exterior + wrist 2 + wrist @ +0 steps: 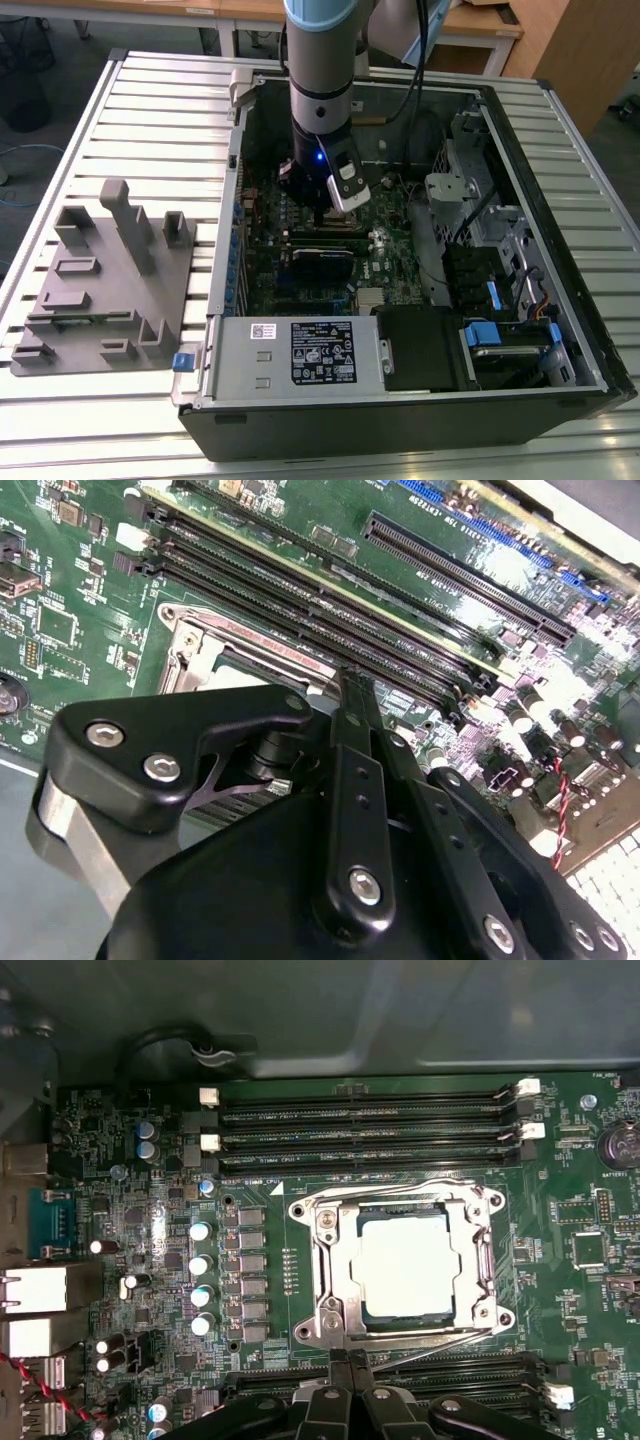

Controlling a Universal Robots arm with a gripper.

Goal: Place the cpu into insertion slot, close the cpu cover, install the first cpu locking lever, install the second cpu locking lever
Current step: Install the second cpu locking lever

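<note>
The cpu (pixel 408 1263) sits in the slot (pixel 330 1260) on the board (pixel 560 1290), with the cover (pixel 478 1260) shut over it. The gripper (pixel 348 1362) hangs just beside the socket's edge, jaws clenched together on nothing, inside the case (pixel 560 150) on the table (pixel 120 110).

Silvery-grey cpu (pixel 408 1263) lying flat in insertion slot (pixel 330 1310), silvery cpu cover (pixel 484 1265) closed down around it

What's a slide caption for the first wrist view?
Gripper at the socket's edge; cpu seated in the slot, cover down over it.
</note>
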